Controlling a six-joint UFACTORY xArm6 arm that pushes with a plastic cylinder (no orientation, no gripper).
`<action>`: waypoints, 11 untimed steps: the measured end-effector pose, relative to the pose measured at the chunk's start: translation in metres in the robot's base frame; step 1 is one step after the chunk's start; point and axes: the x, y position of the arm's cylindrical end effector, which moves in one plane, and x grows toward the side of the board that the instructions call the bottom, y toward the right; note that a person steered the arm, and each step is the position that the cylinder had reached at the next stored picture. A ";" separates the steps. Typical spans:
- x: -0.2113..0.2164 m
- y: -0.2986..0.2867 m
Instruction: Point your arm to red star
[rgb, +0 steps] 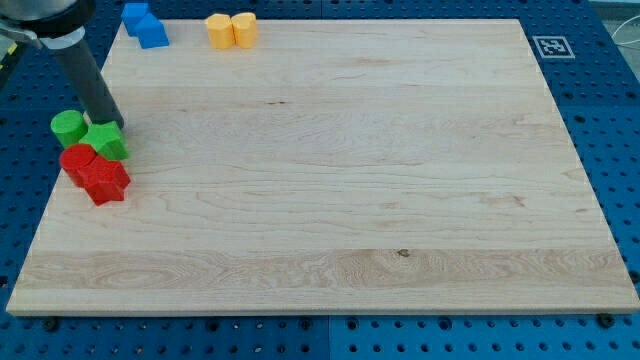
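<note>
Item: rod, one, straight and dark, entering from the view's top left corner. It carries no hand, so no open, closed or gripping state applies. The tip (112, 123) rests on the worktop at the view's left edge.

Item: green blocks, two. The green cylinder (68, 127) lies just to the view's left of the tip, beside the rod. The green star (106, 141) sits directly below the tip, touching or nearly touching it; which cannot be told.

Item: red blocks, two. The red cylinder (77, 160) lies below the tip and slightly to the view's left, against the green pair. The red star (104, 179), the task's thing, lies further below the tip, beyond the green star, touching the red cylinder.

Item: blue blocks, two (145, 24), pressed together, shapes unclear, near the view's top edge, above the tip and a little to its right.

Item: yellow-orange blocks, two (231, 30), side by side and touching, shapes unclear, at the view's top, further right of the tip than the blue pair.

Surface: worktop (340, 170), one pale wooden board with visible grain. A black-and-white marker tag (551, 46) sits at its top right corner, well apart from the tip.

Surroundings: blue perforated base (610, 120) showing around the board's edges.
</note>
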 end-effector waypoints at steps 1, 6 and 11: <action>0.008 0.000; 0.028 0.048; 0.091 0.058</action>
